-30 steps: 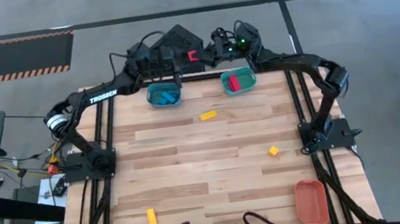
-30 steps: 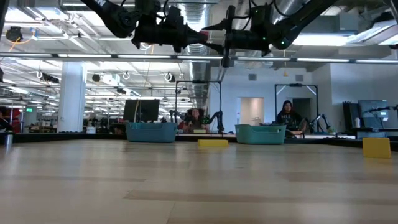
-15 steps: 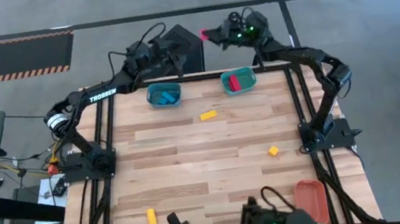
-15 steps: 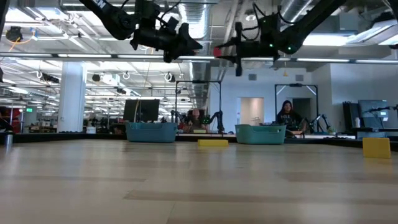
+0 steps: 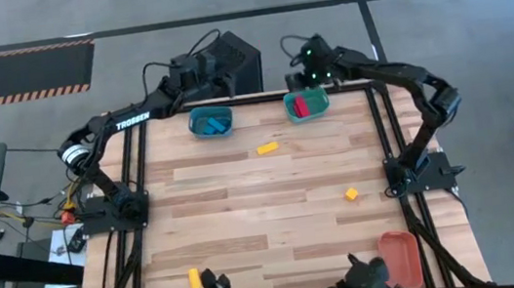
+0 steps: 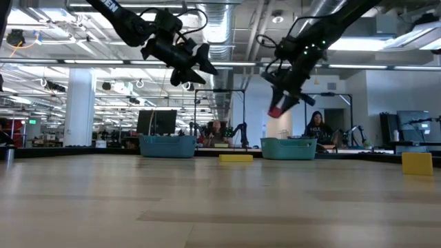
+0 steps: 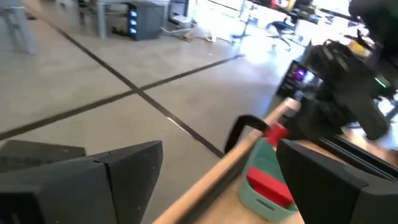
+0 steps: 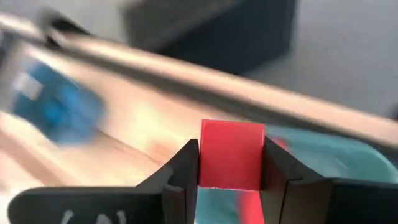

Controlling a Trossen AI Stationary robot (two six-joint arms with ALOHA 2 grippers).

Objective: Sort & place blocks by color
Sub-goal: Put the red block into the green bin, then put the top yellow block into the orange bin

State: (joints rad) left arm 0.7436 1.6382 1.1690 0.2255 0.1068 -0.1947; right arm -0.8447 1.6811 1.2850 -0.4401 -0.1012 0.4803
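While the right claw (image 8: 231, 167) hangs above the far edge of the worktop (image 5: 246, 214), we see it clenched on a red block (image 8: 232, 154), whose flat, square-looking face fills the gap between the two dark fingers (image 8: 180, 168). In the low view the block (image 6: 275, 111) sticks out below the claw (image 6: 278, 107), tilted down toward the teal bin (image 6: 288, 147) just beneath it; we cannot tell its long axis for sure. It is a plain, solid red with clean edges.

Directly under this claw, another red block (image 5: 300, 107) lies in the teal bin (image 5: 319, 107), its length running roughly front to back on the worktop. The left wrist view shows that piece (image 7: 270, 186) as a short red bar lying flat in the bin.

The left claw (image 5: 219, 78) is raised over the far edge too, well apart from the right one, and its fingers (image 7: 127, 168) stand spread with nothing between them. Just below it sits the blue bin (image 5: 198, 124) with blue blocks (image 5: 215, 124) inside.

Nearer to us than both claws, three yellow blocks rest on the bare wood: a short bar (image 5: 267, 148) close to the bins, lying slightly aslant, a small cube (image 5: 352, 193) on the right claw's side, and a bar (image 5: 195, 279) far off near the front edge, pointing front to back. An orange bin (image 5: 400, 259) sits at the front corner on the right claw's side.
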